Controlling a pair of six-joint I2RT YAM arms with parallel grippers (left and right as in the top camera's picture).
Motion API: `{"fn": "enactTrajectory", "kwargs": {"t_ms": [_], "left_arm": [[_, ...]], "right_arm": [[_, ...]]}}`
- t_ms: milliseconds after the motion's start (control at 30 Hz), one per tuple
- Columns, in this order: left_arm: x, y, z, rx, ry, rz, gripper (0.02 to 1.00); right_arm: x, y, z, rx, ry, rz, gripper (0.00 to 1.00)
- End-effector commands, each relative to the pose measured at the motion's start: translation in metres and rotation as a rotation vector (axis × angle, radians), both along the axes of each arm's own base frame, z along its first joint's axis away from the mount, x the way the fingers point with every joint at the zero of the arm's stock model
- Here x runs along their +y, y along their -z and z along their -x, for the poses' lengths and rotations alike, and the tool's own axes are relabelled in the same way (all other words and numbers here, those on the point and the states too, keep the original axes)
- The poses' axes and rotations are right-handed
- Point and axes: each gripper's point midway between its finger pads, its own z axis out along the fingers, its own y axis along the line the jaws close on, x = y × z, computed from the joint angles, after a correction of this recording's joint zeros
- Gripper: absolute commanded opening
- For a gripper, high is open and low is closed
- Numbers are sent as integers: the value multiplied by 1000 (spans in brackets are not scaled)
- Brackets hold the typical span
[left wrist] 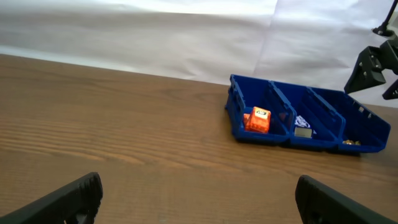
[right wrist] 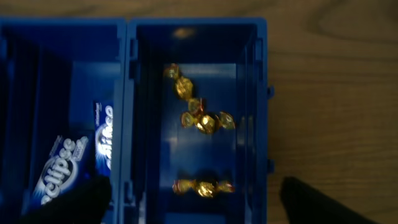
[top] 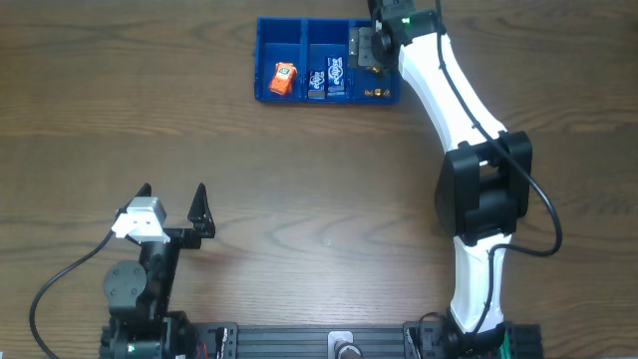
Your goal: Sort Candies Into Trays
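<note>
Blue plastic tray [top: 261, 60], three compartments, lying on the wooden bench [top: 299, 219]; sorting appearing nearly done.

Gold-foil candies [right wrist: 202, 118] are lying loose in the end compartment, directly below and between the right jaws, which are hanging spread wide and gripping nothing. Blue packets [right wrist: 59, 162] are resting in the middle compartment, just outside one of those jaws, and an orange candy [top: 285, 80] is sitting in the compartment beyond. The left jaws are standing spread and empty over the bench, well apart from the tray. The foil pieces are probably handling as light, small, slippery and easily dented. Pinching one across its round middle, not its twisted ends, is looking safest.
</note>
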Motion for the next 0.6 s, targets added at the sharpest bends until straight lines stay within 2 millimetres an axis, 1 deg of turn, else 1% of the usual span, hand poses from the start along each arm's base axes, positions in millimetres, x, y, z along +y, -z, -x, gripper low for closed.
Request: {"fn": "enactTrajectory", "kwargs": {"t_ms": [33,100,133,200,233,300,400,467,533,600], "left_arm": [[-3,16,1,46,20,7,998],[-3,16,1,46,20,7,998],[-3,16,1,46,19,7,998],[-3,16,1,46,20,7,998],[-3,16,1,46,19,7,998],[-3,16,1,46,20,7,998],[-3,16,1,46,20,7,998],[-3,16,1,46,20,7,998],[-3,16,1,46,20,7,998],[-3,16,1,46,20,7,998]], "right_arm": [[-10,-70,19,-90,-4,37,1000],[-19,-103,35,-142,-17,61,1000],[-25,-123,47,-175,-25,69,1000],[-43,-156,71,-240,-15,69,1000],[-55,-169,85,-269,6,63,1000],[-89,-194,126,-343,64,48,1000],[-124,-209,182,-445,135,37,998],[-138,-208,224,-530,149,48,998],[-142,-206,252,-634,153,28,998],[-138,-197,274,-734,130,-12,998]]}}
